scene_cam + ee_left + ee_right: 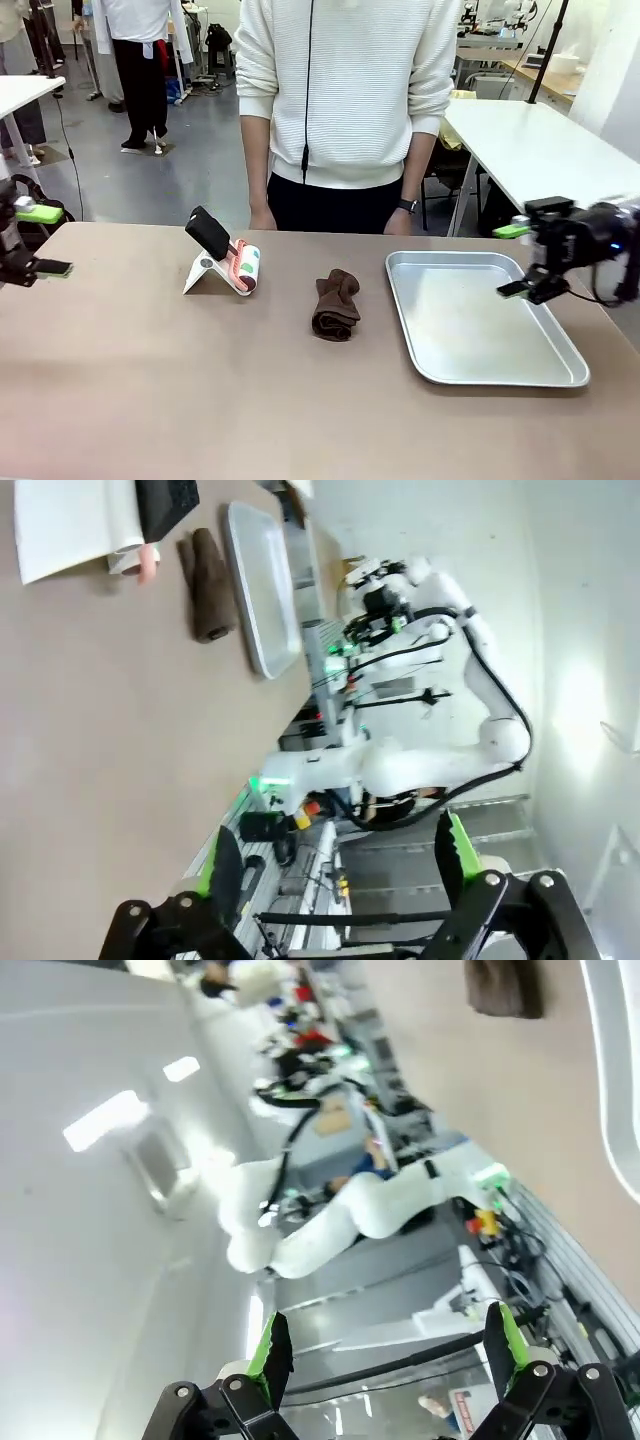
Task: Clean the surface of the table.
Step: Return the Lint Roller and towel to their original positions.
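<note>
The brown-taupe table (150,380) carries a crumpled brown cloth (335,305) near its middle. Left of the cloth, a lint roller with a black handle (225,262) leans on a white stand. My left gripper (38,240) hovers at the table's left edge, open and holding nothing. Over the right rim of the silver tray (480,370) my right gripper (515,260) is open too. In the left wrist view the open gripper (340,865) faces along the table (100,730) toward the cloth (208,585) and tray (262,600). The right wrist view has its gripper (388,1348) open, the cloth (505,985) far off.
A person in a white sweater (345,90) stands at the far edge, hands (262,218) resting by the table rim. White-topped tables (540,145) stand behind on both sides. Bare tabletop stretches across the front.
</note>
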Robot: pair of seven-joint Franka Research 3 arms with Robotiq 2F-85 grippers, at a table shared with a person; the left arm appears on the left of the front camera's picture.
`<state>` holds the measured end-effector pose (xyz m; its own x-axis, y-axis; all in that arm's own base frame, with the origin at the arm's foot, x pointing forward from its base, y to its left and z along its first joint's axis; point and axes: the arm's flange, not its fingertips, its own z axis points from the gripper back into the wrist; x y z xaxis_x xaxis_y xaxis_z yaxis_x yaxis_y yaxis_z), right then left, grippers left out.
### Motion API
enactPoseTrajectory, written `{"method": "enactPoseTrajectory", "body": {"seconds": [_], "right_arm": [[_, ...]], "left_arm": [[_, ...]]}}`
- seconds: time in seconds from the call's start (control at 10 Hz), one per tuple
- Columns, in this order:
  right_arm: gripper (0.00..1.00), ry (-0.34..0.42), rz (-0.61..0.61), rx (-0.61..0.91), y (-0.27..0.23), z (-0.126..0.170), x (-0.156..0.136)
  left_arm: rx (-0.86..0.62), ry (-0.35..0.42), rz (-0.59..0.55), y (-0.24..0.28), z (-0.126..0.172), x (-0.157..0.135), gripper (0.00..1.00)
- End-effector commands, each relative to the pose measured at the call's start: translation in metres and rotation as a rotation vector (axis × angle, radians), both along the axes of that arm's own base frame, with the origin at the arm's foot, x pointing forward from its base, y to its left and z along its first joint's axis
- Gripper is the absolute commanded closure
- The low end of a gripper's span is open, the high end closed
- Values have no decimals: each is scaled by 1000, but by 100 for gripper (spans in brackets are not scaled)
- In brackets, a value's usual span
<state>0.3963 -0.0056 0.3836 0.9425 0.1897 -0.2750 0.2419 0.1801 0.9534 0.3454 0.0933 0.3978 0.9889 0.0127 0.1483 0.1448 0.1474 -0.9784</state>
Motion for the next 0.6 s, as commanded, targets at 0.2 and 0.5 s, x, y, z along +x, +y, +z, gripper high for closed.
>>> {"method": "enactPoseTrajectory", "body": {"seconds": [0.2, 0.5], "right_arm": [[0, -24, -210, 190, -42, -15, 0], [0, -4, -163, 144, -52, -12, -9]], "left_arm": [[-129, -2, 2, 15, -11, 28, 0], [-96, 17, 15, 14, -14, 17, 0]]}}
